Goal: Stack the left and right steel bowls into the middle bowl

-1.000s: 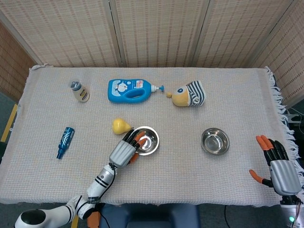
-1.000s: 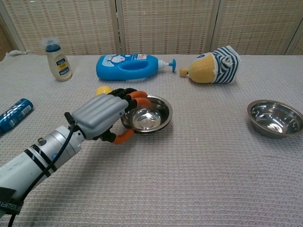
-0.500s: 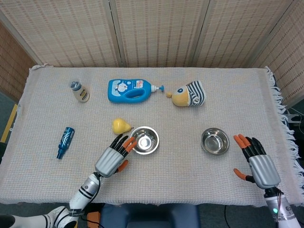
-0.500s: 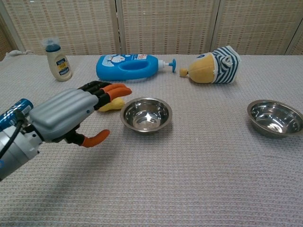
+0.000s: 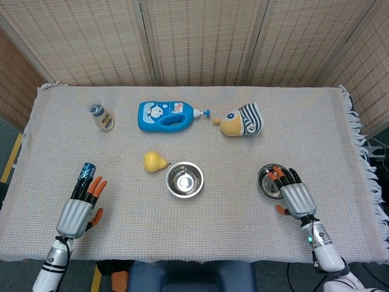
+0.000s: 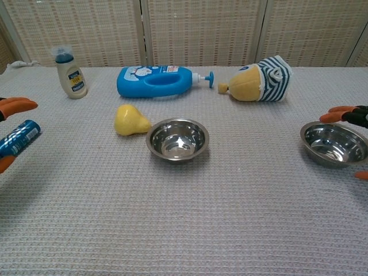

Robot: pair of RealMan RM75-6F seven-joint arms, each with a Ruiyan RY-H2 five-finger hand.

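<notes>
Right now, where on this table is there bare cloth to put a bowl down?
The widest bare patch is the front strip, between the left hand and right hand, below the middle bowl. Cloth is also bare between that bowl and the right bowl. The back row, detergent bottle beside plush toy, is crowded.

backdrop: woven reed screen [image 5: 200,36], panels in pale frames; table: beige waffle-weave cloth [image 5: 200,237], fringed right edge; floor [image 5: 7,143]: grey, yellow strip at left; light: even
</notes>
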